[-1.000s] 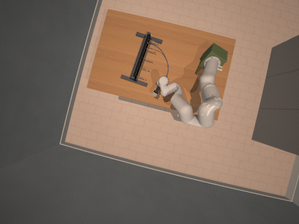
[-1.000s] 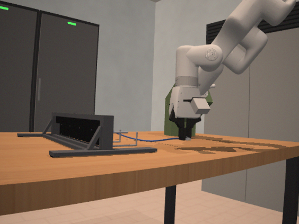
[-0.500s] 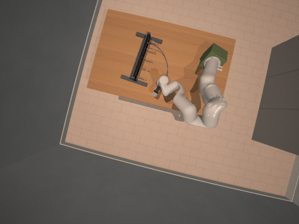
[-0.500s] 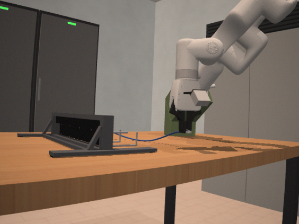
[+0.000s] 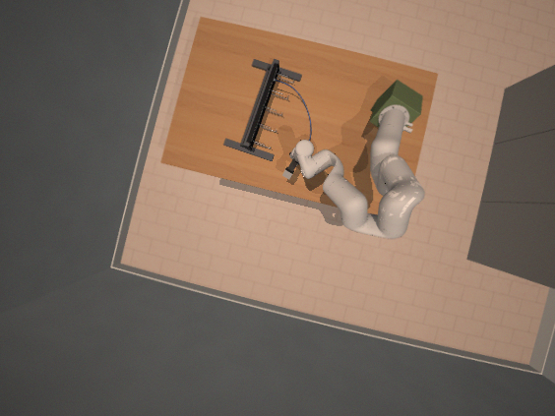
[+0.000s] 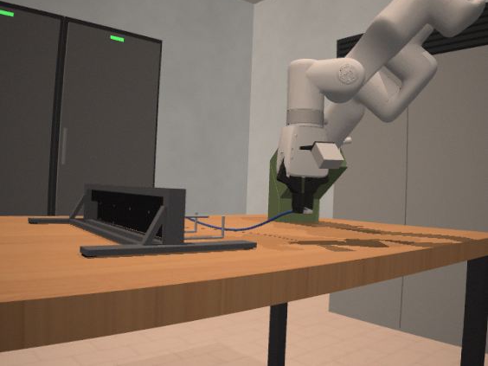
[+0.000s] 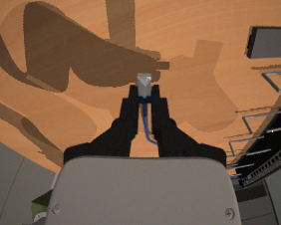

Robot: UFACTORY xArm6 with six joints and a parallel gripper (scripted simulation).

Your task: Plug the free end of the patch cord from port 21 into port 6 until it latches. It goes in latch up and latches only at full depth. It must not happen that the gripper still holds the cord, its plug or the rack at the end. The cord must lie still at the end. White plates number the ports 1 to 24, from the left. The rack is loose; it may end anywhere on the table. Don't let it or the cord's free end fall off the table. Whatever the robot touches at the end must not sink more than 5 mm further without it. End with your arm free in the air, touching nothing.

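The gripper (image 6: 303, 210) (image 7: 144, 95) is shut on the clear plug (image 7: 144, 84) at the cord's free end and holds it above the table. The plug's clear end points away from the palm in the wrist view; its latch side cannot be told. The blue cord (image 5: 308, 106) (image 6: 235, 229) (image 7: 145, 124) arcs from near the rack's far end to the gripper. The dark rack (image 5: 259, 106) (image 6: 175, 217) stands upright on two feet, to the left of the gripper in the top and exterior views. The number plates and port 6 cannot be made out.
Several wire cord guides (image 5: 269, 129) (image 6: 223, 227) (image 7: 254, 121) stick out from the rack's port side towards the arm. A rack foot (image 5: 248, 149) (image 6: 169, 248) (image 7: 271, 43) lies near the gripper's side. The wooden table (image 5: 216, 45) (image 6: 208, 273) has its long edge near the arm's elbow. The green base (image 5: 400, 94) stands at the right.
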